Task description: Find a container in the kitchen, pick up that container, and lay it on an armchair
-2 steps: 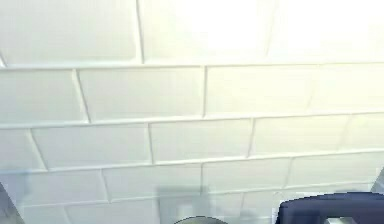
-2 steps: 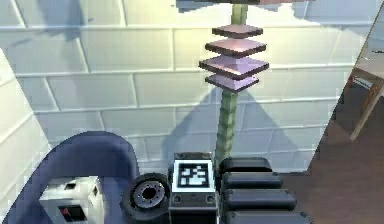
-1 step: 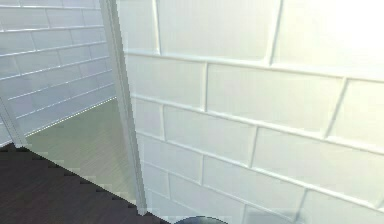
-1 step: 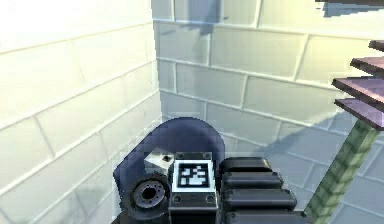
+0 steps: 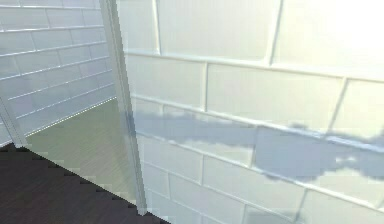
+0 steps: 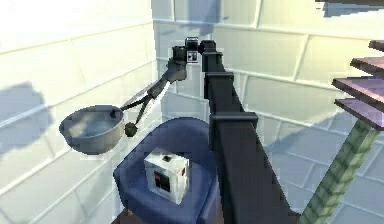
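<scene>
Claw (image 6: pixel 135 108) holding container (image 6: pixel 93 130): hangs at the finger end, clear of every surface, white brick wall (image 6: pixel 60 60) behind. Finger spacing: cannot tell.

Container look: round, shallow, bowl-shaped pan in grey metal, lighter rim, darker hollow visible from above. Dark stub with a round knob (image 6: pixel 130 128) on the side nearest the claw, right at the fingertips. Hangs down-left of the claw body and of the two white marker squares (image 6: pixel 190 50).

Arm (image 6: pixel 230 130): dark square bar, running from the bottom edge up to the markers.

Armchair (image 6: pixel 185 135): blue, rounded, below and right of the claw, between container and arm. Container appears up-left of its near armrest, no contact visible.

White box (image 6: pixel 167 172) with a dark mark on its face on the seat, below the claw, apart from the container.

Right of the arm, well apart from the claw: purple slats (image 6: pixel 365 85) stacked stepwise, mottled green post (image 6: pixel 340 175).

Forward view: same white brick close ahead, corner edge left of middle, dark floor (image 5: pixel 40 190) bottom left, paler floor beyond.
</scene>
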{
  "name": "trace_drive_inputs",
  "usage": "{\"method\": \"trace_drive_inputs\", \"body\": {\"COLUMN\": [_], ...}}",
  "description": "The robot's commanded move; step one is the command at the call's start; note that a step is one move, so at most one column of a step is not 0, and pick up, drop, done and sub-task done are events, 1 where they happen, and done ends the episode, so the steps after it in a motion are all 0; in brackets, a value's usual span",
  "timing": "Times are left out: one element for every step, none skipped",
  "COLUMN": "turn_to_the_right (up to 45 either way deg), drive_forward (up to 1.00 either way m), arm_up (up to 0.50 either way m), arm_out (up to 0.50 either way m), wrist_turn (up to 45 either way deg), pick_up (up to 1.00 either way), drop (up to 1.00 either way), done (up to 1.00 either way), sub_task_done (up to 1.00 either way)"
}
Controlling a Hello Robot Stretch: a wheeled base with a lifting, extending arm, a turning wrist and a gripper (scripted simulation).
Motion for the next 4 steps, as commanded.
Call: {"method": "trace_drive_inputs", "body": {"turn_to_the_right": [0.0,0.0,0.0,0.0], "drive_forward": [0.00,0.00,0.00,0.00], "arm_up": [0.00,0.00,0.00,-0.46], "arm_out": [0.00,0.00,0.00,0.00], "wrist_turn": [45.0,45.0,21.0,0.0], "pick_up": [0.00,0.00,0.00,0.00], "drop": [0.00,0.00,0.00,0.00], "done": [0.00,0.00,0.00,0.00], "sub_task_done": [0.00,0.00,0.00,0.00]}}
